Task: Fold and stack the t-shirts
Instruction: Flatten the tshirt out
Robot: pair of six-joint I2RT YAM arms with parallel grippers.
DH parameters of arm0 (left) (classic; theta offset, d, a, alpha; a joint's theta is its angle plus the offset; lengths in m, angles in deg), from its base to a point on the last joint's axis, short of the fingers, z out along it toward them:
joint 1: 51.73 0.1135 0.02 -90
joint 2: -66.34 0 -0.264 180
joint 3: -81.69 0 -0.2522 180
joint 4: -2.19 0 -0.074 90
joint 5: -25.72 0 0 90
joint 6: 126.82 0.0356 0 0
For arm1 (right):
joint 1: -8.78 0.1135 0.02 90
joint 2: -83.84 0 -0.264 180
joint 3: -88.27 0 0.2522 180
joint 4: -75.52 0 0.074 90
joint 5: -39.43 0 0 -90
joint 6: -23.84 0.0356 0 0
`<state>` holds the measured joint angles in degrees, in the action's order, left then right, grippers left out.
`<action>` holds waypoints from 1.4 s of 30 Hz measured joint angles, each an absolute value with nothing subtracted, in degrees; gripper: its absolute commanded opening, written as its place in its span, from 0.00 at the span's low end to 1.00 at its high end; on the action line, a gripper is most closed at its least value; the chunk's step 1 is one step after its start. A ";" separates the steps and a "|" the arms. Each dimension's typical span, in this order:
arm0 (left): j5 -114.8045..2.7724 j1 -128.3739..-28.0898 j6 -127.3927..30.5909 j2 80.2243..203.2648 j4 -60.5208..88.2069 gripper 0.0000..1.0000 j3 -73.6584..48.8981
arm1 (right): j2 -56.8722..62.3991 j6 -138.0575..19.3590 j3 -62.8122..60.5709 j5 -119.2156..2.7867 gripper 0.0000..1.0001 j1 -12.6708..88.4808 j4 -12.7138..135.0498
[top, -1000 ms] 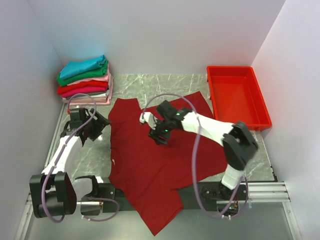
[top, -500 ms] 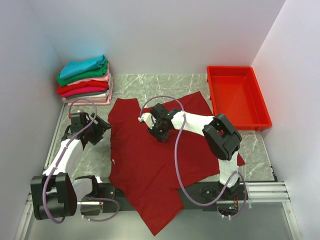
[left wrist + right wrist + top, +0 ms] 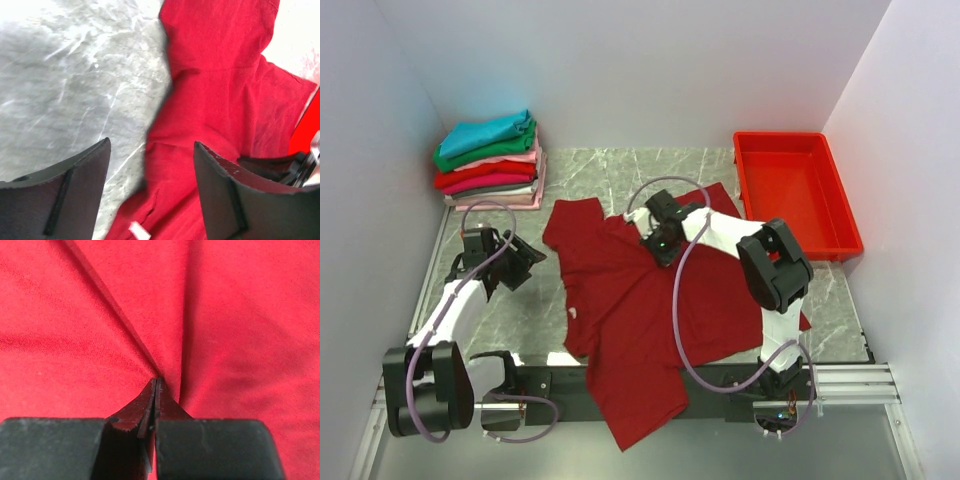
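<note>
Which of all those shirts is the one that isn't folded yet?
The big dark red shirt, lying spread and rumpled mid-table, pinched by the right claw. The others sit folded in the far-left stack.

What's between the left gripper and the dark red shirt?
Nothing but bare marble table, a narrow strip in the top view between the left gripper and the dark red shirt.

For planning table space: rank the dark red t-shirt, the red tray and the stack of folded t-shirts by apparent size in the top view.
1. dark red t-shirt, by far the largest.
2. red tray.
3. stack of folded t-shirts, clearly smaller than the tray.
</note>
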<state>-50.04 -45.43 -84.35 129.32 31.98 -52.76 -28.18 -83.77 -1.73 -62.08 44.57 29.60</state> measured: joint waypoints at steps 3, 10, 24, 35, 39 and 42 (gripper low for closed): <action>-47.46 -45.45 -84.52 132.05 29.42 0.65 -53.13 | -28.14 -84.25 -1.76 -63.70 0.00 41.57 27.72; -42.30 -48.49 -84.63 142.24 23.32 0.63 -53.30 | -28.18 -86.02 -2.57 -67.13 0.00 40.39 23.35; -43.74 -59.66 -85.00 159.13 21.95 0.01 -40.23 | -28.84 -86.83 -3.18 -69.43 0.01 40.35 21.73; -42.45 -80.64 -79.85 162.26 27.91 0.24 -16.26 | -28.84 -86.85 -3.55 -70.67 0.02 39.43 21.10; -44.11 -85.14 -78.73 167.83 30.82 0.60 -17.90 | -28.82 -86.90 -3.55 -71.41 0.03 38.21 20.92; -50.21 -85.73 -77.92 164.31 35.54 0.69 -20.28 | -28.80 -87.05 -3.57 -72.07 0.05 37.31 20.66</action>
<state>-50.21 -85.73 -77.92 164.31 35.54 -20.28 -28.80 -87.05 -3.57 -72.07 37.31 20.66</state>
